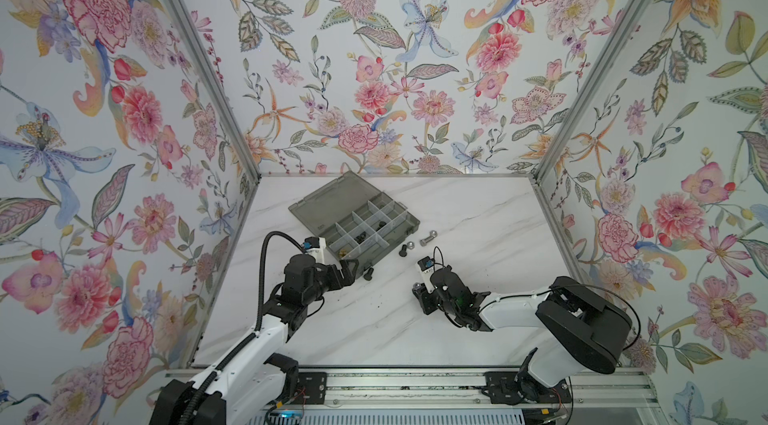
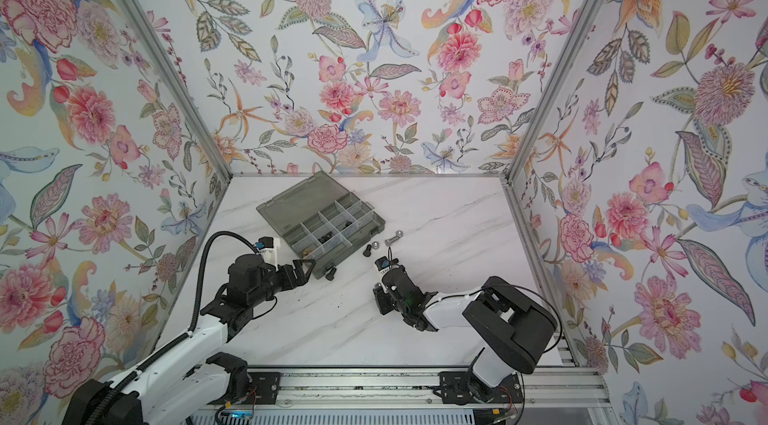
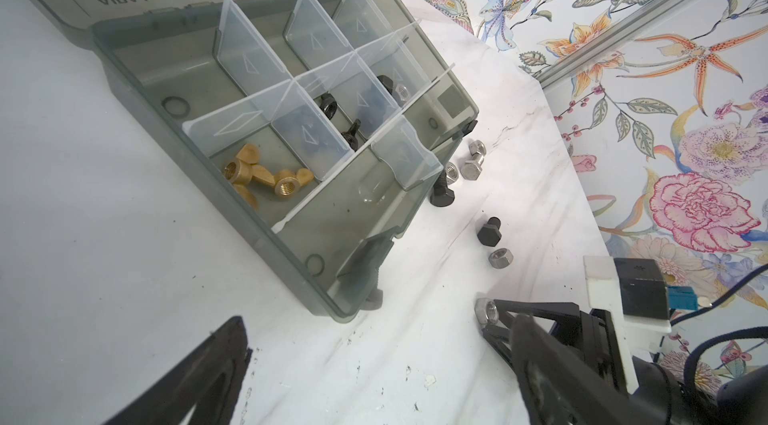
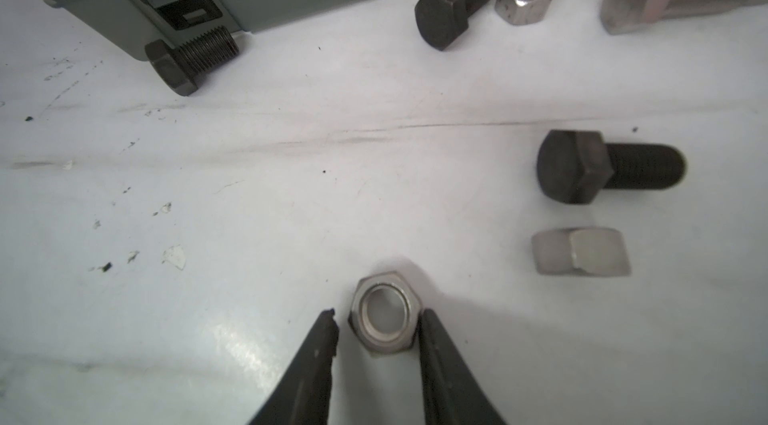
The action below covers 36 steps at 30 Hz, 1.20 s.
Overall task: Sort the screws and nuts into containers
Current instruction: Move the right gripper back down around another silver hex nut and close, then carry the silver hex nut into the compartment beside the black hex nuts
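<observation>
Silver hex nut (image 4: 382,313) lies flat on the table (image 4: 249,194), roughly 5 o'clock from the box (image 3: 332,211) in both top views. The right pincer (image 4: 378,319) has its jaws either side of it. One tip touches a corner of the nut and the other sits just beside it with a sliver of daylight, so imo that's not a real pinch yet.

Stuff that could go sideways:

- Contact is on a corner, not a flat. Squeeze like that and the nut could twist or squirt out across that slick marble.
- The nut is thin and low. If the tips ride a bit high, they slip over the top and shut on nothing.
- A black bolt (image 4: 602,165) and a second nut (image 4: 579,252) lie near. A skidding nut would knock them about.
- The compartments are small and the dividers thin. A sloppy drop lands it with the brass wing nuts (image 3: 266,178) instead of beside the stored nut (image 3: 401,90).
- The left pincer (image 1: 348,268) is spread wide and empty, at the box's 7 o'clock corner. If both arms head for the box, they could bump.
</observation>
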Motion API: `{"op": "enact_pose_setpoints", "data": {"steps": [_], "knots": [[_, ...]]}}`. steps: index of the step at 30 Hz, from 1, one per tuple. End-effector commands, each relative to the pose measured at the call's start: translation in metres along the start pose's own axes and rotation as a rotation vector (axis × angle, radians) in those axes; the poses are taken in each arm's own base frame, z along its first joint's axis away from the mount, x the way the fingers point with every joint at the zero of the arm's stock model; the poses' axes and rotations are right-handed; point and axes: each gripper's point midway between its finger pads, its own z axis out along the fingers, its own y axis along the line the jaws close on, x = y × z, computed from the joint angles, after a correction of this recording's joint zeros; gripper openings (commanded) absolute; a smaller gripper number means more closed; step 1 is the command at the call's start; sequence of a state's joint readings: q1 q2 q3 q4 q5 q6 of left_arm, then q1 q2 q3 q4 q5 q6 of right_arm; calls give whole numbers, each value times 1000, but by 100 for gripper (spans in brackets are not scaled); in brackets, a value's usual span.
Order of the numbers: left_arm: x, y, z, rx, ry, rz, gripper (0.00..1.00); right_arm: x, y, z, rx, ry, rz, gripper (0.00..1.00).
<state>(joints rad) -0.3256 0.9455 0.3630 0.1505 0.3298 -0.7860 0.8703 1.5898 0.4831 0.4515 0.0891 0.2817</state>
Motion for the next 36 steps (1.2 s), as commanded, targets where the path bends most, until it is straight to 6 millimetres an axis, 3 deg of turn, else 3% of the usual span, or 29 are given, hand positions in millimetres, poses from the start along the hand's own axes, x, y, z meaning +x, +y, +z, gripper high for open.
{"op": "enact_pose_setpoints", "data": {"steps": [1, 9, 18, 26, 32, 36], "knots": [[-12, -5, -5, 5, -27, 2, 99, 68, -13, 3, 47, 218, -3, 33], [-12, -4, -4, 3, -28, 3, 99, 64, -10, 5, 32, 194, 7, 12], [-10, -3, -6, 4, -29, 3, 99, 25, 8, -2, -77, 75, 12, 2], [-10, -3, -7, 3, -31, 7, 99, -64, 6, -18, -147, -111, -23, 1], [-9, -5, -7, 11, -31, 6, 99, -139, -21, -21, -146, -224, -48, 1], [-9, -4, -6, 12, -28, 6, 99, -183, -40, -6, -129, -242, -76, 1]]}}
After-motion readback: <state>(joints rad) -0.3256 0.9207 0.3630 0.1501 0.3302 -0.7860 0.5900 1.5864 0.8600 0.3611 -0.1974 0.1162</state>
